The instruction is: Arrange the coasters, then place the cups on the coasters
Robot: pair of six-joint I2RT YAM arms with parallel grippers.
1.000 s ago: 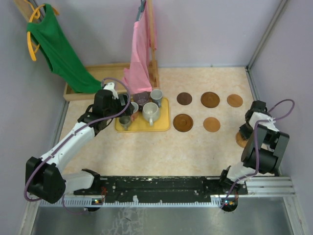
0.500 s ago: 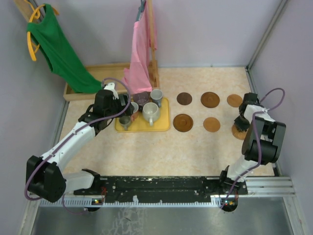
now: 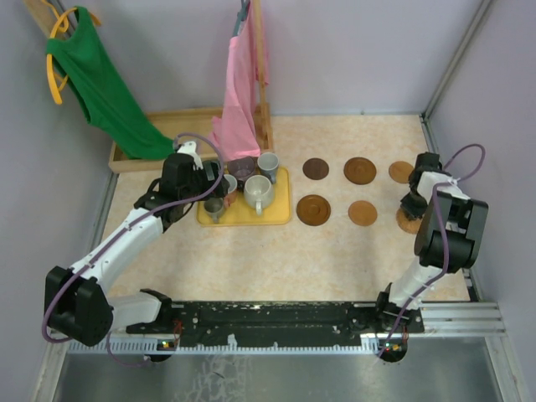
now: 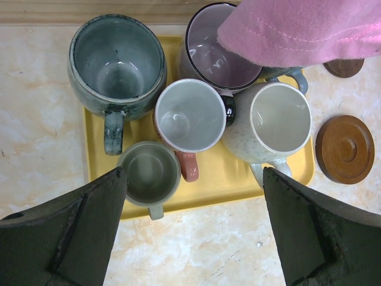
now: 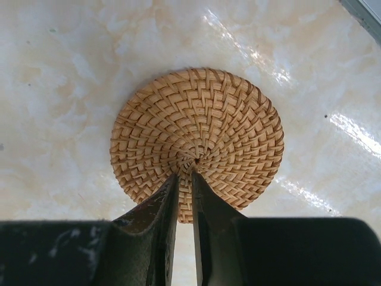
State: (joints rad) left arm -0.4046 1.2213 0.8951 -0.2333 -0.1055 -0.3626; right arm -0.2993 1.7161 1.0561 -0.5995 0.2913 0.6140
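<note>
**Right wrist: gripper tips on woven coaster**

Your right gripper (image 5: 185, 174) has its fingers (image 5: 152, 220) drawn almost together, with only a thin slit between them. Their tips sit at the centre of a round, tan woven coaster (image 5: 208, 119), and nothing shows in the slit. The coaster lies flat on the pale marbled table (image 5: 59, 71). Its near rim is hidden behind the fingers. A grey rail (image 5: 366, 15) crosses your top right corner.

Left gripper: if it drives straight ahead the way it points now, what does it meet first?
Probably the pink-handled cup, which sits centred below the open left gripper; depth is unclear.
</note>
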